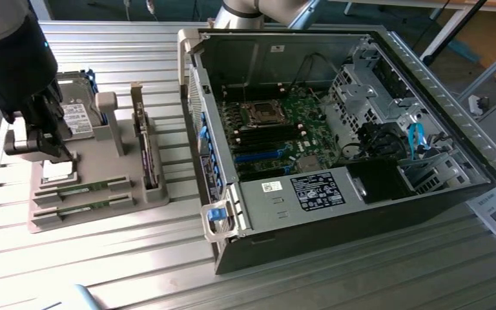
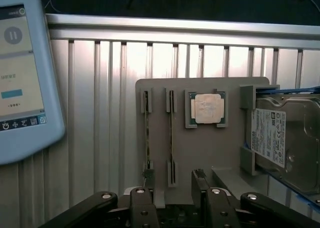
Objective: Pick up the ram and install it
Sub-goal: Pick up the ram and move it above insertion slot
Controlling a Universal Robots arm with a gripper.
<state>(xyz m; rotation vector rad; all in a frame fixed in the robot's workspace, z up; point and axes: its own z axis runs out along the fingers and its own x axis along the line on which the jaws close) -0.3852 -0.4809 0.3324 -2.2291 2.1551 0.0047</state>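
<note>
Ribbed aluminium tabletop (image 1: 101, 258), bright ridges all the way across, and on it a matte grey tray (image 1: 93, 221). The end effector (image 1: 43, 154) hangs over the tray, black and blocky, fingers spread apart with nothing between them. The ram (image 1: 80, 189), a thin green strip, sits in its tray slot, with a second stick (image 1: 82, 206) in the slot just beside it.

From the wrist, the end effector (image 2: 172, 200) lines up with the ram (image 2: 170, 133), here a narrow dark sliver. The second stick (image 2: 147, 133) runs parallel nearer the tray's (image 2: 200, 158) edge. Just beside the ram on its other side is the processor (image 2: 207, 108), a pale square, then a label-faced drive (image 2: 282, 143). A blue-rimmed tablet (image 2: 20, 73) lies on the tabletop (image 2: 100, 88).

The exterior view adds an upright card (image 1: 149, 158) in the tray and the open steel case (image 1: 454, 110) with its green motherboard (image 1: 291, 129).
</note>
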